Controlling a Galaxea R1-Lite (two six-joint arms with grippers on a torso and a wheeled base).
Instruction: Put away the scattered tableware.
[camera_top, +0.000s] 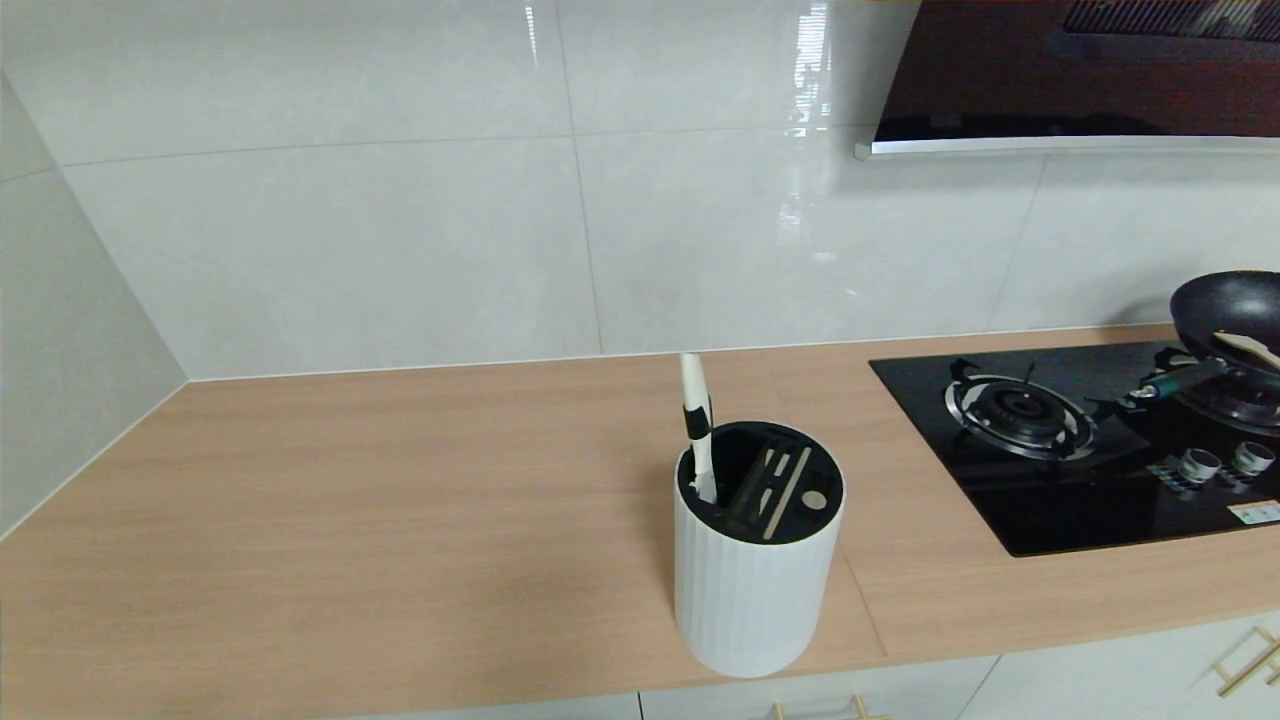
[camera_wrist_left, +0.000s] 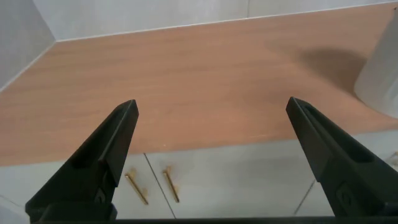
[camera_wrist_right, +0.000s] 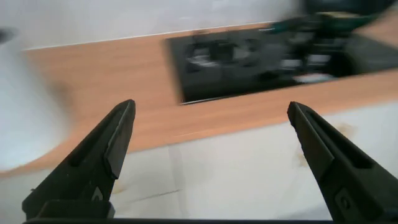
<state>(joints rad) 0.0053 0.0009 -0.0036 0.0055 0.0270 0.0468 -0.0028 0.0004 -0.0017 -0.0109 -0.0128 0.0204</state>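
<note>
Left hand (camera_wrist_left: 211, 101), right hand (camera_wrist_right: 211, 104) both apart, empty; white holder (camera_top: 750, 590) contains one white utensil (camera_top: 693, 400).

Bright, even light. Glare streaks the glossy wall (camera_top: 810, 90) (strongest beside the hood (camera_top: 1080, 70)). The holder (camera_wrist_left: 380, 74) casts a soft shadow on the counter (camera_wrist_left: 186, 81). The right wrist view is blurred, its hob (camera_wrist_right: 261, 59) and holder smeared.

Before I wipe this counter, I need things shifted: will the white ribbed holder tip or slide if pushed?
The holder is taller than wide, so a high push may tip it. The counter looks smooth, so a low push probably slides it.
</note>
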